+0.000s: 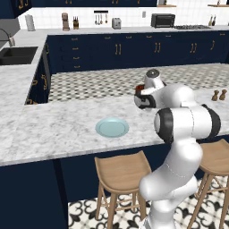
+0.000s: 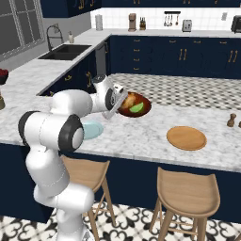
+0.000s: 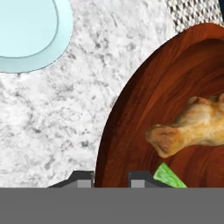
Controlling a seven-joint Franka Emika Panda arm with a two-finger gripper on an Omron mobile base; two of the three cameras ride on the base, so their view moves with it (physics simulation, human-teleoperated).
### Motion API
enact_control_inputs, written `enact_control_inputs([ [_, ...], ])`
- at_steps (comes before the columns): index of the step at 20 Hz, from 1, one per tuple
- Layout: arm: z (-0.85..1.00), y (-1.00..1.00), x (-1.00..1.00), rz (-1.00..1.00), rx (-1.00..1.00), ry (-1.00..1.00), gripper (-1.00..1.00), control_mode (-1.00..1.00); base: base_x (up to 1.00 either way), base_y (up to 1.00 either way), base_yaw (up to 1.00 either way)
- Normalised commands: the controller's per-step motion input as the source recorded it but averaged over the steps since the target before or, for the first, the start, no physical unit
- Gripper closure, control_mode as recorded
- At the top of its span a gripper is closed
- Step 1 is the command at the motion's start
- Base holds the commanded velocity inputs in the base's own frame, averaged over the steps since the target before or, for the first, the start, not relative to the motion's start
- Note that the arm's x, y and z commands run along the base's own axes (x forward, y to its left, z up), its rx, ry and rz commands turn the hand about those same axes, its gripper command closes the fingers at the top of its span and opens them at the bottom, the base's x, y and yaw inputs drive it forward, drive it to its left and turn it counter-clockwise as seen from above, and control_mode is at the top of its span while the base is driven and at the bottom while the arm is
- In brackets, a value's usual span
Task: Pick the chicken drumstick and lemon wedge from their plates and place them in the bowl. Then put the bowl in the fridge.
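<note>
The dark red-brown bowl [image 2: 143,108] sits at the counter's far edge, and in the hand view the bowl [image 3: 144,100] fills the right side. Inside it lie the chicken drumstick [image 3: 192,129] and the lemon wedge [image 3: 171,178]; the right base view shows the same drumstick [image 2: 133,100] and wedge [image 2: 137,108]. My gripper [image 3: 111,178] is shut on the bowl's near rim, one fingertip inside and one outside. From the right base view the gripper [image 2: 116,106] reaches the bowl's left edge. The pale-blue plate [image 1: 112,127] and the tan plate [image 2: 186,137] lie bare. The fridge is out of view.
Two small wooden shakers [image 1: 219,95] stand on the counter to the right. Wooden stools [image 2: 187,190] line the counter's near side. A sink [image 2: 66,51] is set in the left counter. Patterned floor lies beyond the counter.
</note>
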Motion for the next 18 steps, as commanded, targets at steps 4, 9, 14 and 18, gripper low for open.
enact_control_inputs([
  [4,0.81,0.55,-0.07,0.48,-0.12,-0.04,1.00,-1.00,0.00,0.00,0.00],
  [9,0.67,0.61,-0.76,0.21,-0.08,-0.01,1.00,-1.00,0.00,0.00,0.00],
  [14,0.56,0.60,-1.00,0.08,-0.18,0.00,1.00,-1.00,0.00,0.00,0.00],
  [18,0.34,0.44,-1.00,0.05,-0.09,-0.02,1.00,-1.00,0.00,0.00,0.00],
])
